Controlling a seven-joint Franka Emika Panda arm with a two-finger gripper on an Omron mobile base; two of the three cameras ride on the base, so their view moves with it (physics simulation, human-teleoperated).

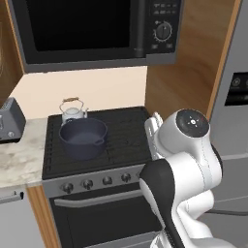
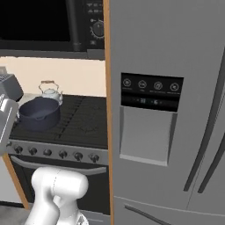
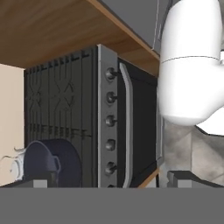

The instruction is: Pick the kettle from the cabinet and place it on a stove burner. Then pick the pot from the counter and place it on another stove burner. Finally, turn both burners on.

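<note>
Kitchen range area: the gripper (image 3: 109, 180) stands with jaws fully apart, holding nothing, beside the stove's knob row (image 3: 110, 120). On the stove burners (image 1: 121, 135), the pot (image 1: 83, 137) occupies the front-left grate; the kettle (image 1: 73, 112) sits just behind it, rear-left.

The black range top (image 1: 123, 133) carries two vessels, both on its left half, well off from the wide-standing jaws and not between them. The pot (image 1: 83, 137) sits on the front-left grate. The kettle (image 1: 72, 112) stands upright on the rear-left grate, just behind the pot; whether they touch cannot be told. The right-hand grates (image 2: 85, 115) lie bare. The marble-look counter (image 1: 20, 157) adjoins the range's left edge and bears a grey toaster (image 1: 9, 121).
</note>
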